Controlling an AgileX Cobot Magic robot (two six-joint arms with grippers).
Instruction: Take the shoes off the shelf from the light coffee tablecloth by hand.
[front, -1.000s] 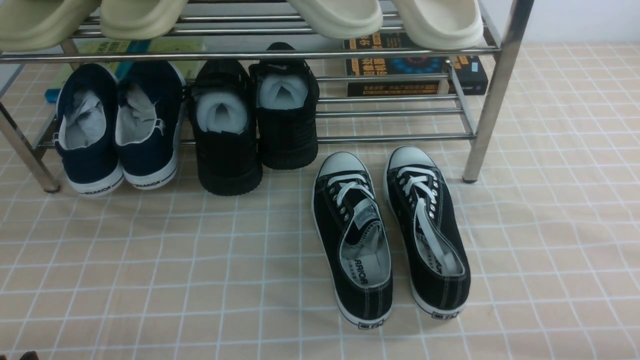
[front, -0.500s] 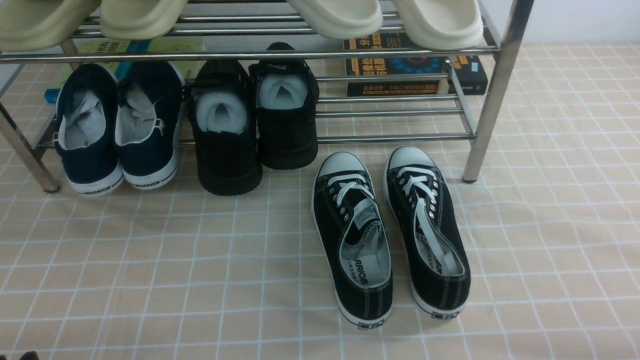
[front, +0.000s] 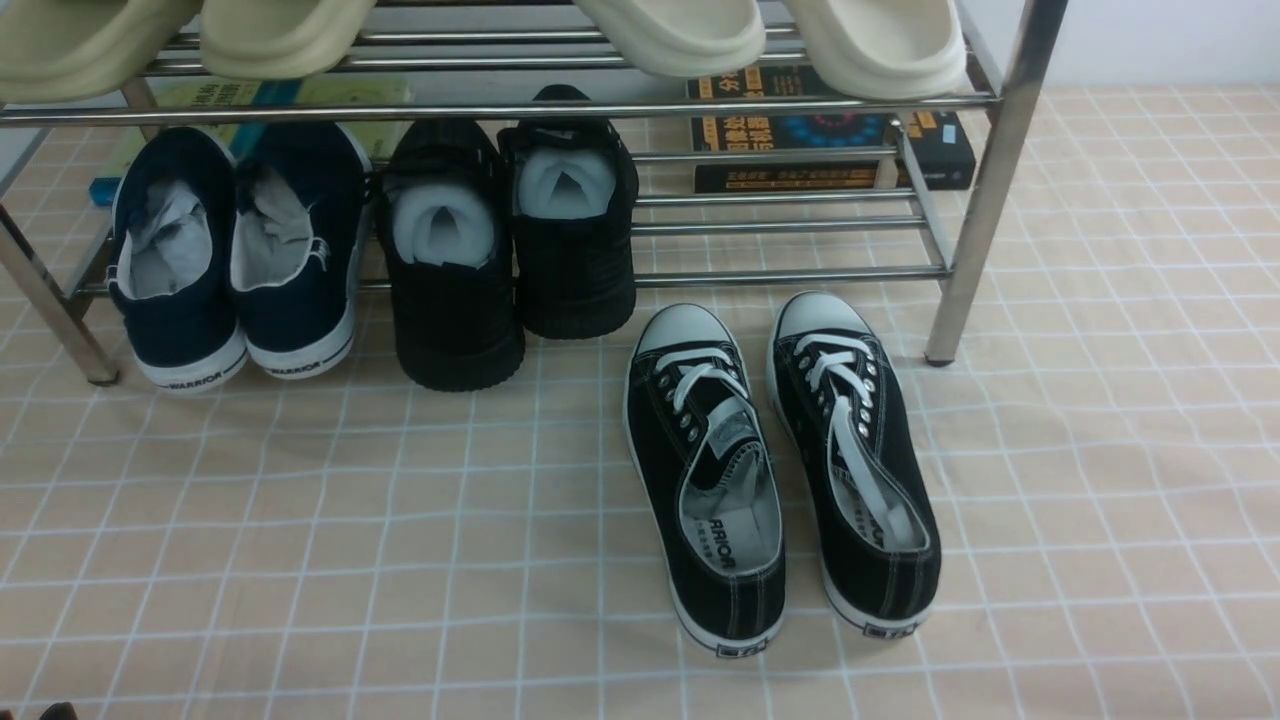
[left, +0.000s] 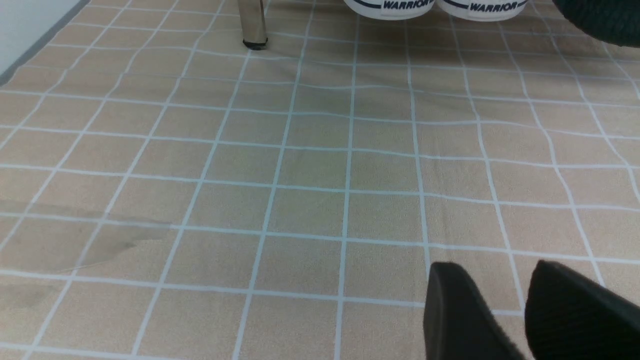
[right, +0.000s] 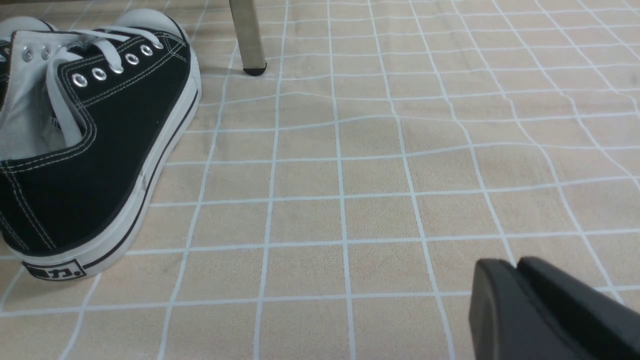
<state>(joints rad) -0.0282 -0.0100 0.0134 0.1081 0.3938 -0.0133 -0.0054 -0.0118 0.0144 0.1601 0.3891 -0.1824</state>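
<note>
A: Nearest first: the left hand (left: 492, 280) stands parted with a clear gap between its fingers, holding nothing!

B: And the right hand (right: 511, 270)? Narrow, fingers together, nothing gripped

A: Now the black sneakers (front: 735, 610), side by side and apart on the light coffee tablecloth (front: 400, 580), in front of the shelf (front: 995, 190), heels nearest us. White toe caps, white laces, white stitching, grey insoles with lettering!

B: Over to the right wrist view: a dark line runs along the white sole, and silver eyelets climb the side. One sneaker is cut off there; the front view has both whole

A: Further back, the front view brings the navy slip-ons (front: 295, 320) and black chunky shoes (front: 455, 330) on the lower tier, books (front: 800, 130) behind, pale clogs (front: 670, 30) above!

B: The left wrist view catches only the slip-ons' white heels and a dark rounded edge beside them
</note>
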